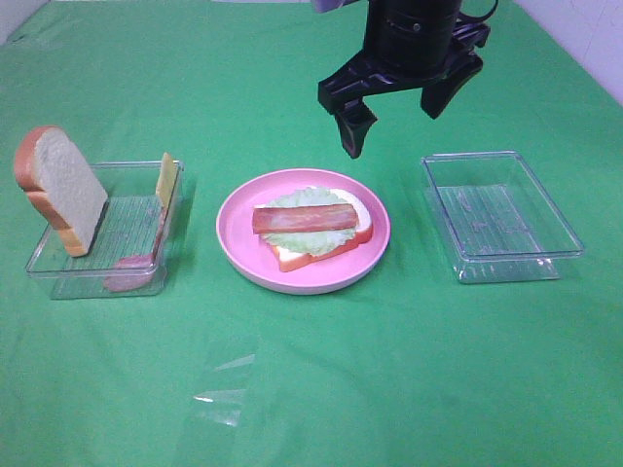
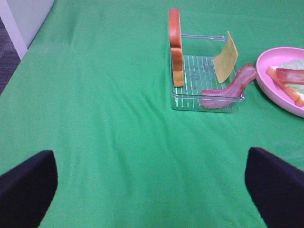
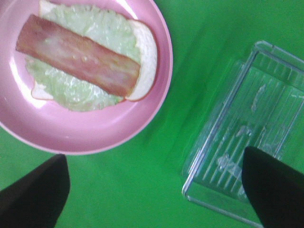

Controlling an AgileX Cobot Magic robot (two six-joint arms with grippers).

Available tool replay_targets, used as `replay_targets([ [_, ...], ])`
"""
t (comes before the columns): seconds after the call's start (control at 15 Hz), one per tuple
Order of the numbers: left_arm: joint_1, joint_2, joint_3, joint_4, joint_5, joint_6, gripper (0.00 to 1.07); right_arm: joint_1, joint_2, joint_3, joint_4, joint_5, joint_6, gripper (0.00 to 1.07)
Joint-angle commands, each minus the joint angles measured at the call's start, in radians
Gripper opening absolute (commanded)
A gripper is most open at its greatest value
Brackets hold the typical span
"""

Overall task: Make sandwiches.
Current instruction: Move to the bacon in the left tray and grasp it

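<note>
Left jaws spread | right jaws spread, hovering near plate (image 1: 237,255) | plate: bacon (image 1: 304,218) on lettuce (image 1: 292,238) on bread (image 1: 310,257)

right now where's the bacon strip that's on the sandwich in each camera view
Exterior high: the bacon strip lies across the open sandwich, near the picture's centre.
Left wrist: only one end shows, at the picture's right edge.
Right wrist: it runs diagonally through the picture's upper left.
Shared landmark: the pink plate under it, seen in all three views.
</note>
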Motion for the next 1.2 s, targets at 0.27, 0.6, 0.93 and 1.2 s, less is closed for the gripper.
replay_targets([
  [0.27,-0.002,-0.014,0.001,0.0,-0.005,0.003,1.0,-0.004,-0.129,0.128,0.068,0.14,-0.019,0.97],
  [0.6,-0.002,-0.014,0.001,0.0,-0.005,0.003,1.0,-0.004,-0.35,0.359,0.066,0.14,-0.019,0.96],
  [0.93,-0.002,-0.014,0.001,0.0,-0.005,0.003,1.0,-0.004,-0.652,0.72,0.051,0.078,-0.019,0.96],
  [1.2,-0.002,-0.014,0.001,0.0,-0.005,0.003,1.0,-0.008,-0.879,0.888,0.05,0.051,-0.015,0.96],
])
